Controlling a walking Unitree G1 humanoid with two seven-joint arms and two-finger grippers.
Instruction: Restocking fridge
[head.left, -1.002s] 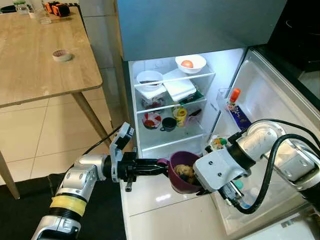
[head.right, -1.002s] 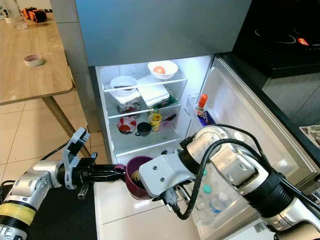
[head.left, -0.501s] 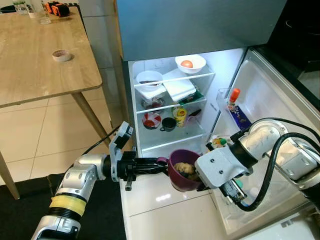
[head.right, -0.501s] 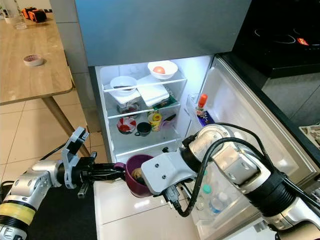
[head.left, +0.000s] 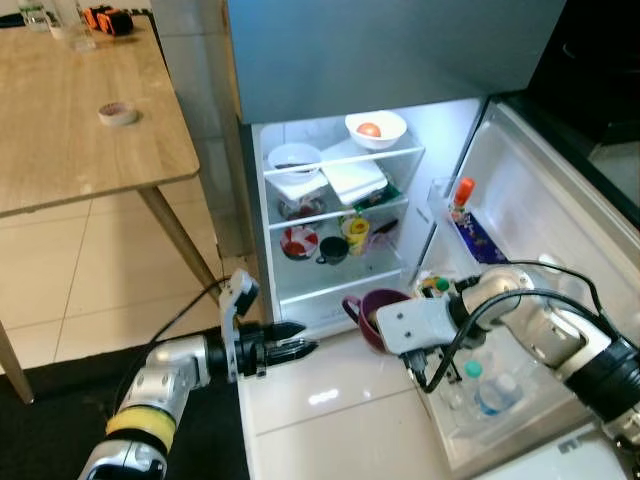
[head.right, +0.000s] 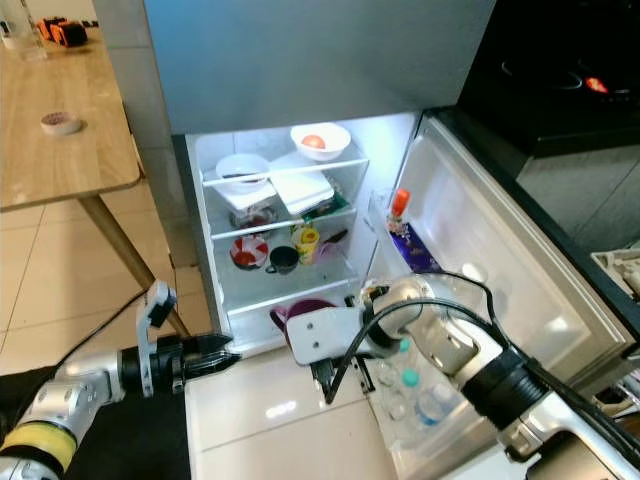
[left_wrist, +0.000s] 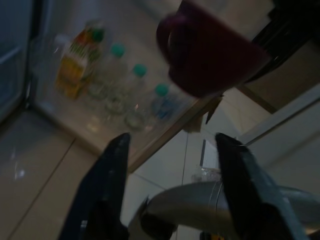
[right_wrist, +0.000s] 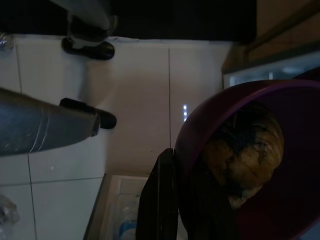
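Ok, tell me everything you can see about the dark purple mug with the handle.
The dark purple mug looks like glossy ceramic, round, with a loop handle on the side toward the left gripper. It hangs roughly upright in the air in front of the fridge. Inside lies a yellowish-brown lump of food. The right gripper clamps its rim, one finger outside, one inside. The left gripper is apart from it, open.

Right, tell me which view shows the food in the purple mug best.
The right wrist view: it looks straight into the purple mug at the yellowish food. The eye views show mostly its rim, the left wrist view its outside.
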